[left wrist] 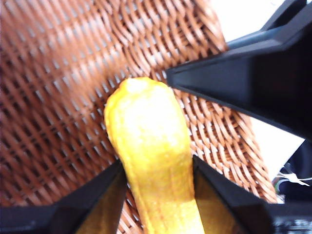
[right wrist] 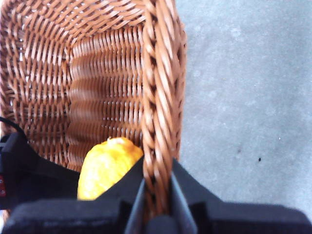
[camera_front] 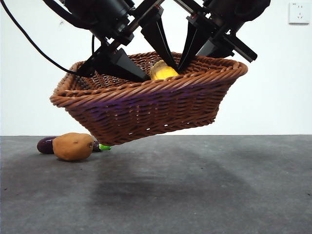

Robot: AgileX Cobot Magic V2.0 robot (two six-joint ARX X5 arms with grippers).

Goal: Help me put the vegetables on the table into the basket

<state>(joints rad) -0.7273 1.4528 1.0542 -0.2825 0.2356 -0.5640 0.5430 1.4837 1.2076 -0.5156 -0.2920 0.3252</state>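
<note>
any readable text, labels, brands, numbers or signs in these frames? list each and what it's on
None readable in any view.
Wall socket: blank faceplate apart from a tiny mark, too small to read.
Basket, yellow vegetable, potato, eggplant, left gripper and right gripper: no print visible.

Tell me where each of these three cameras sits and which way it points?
Front view: low at table height, looking level at the lifted basket, potato, both arms above.
Left wrist view: on the left arm, looking past the left gripper clamping the yellow vegetable.
Right wrist view: on the right arm, its right gripper pinching the basket rim.
All share basket and yellow vegetable.
</note>
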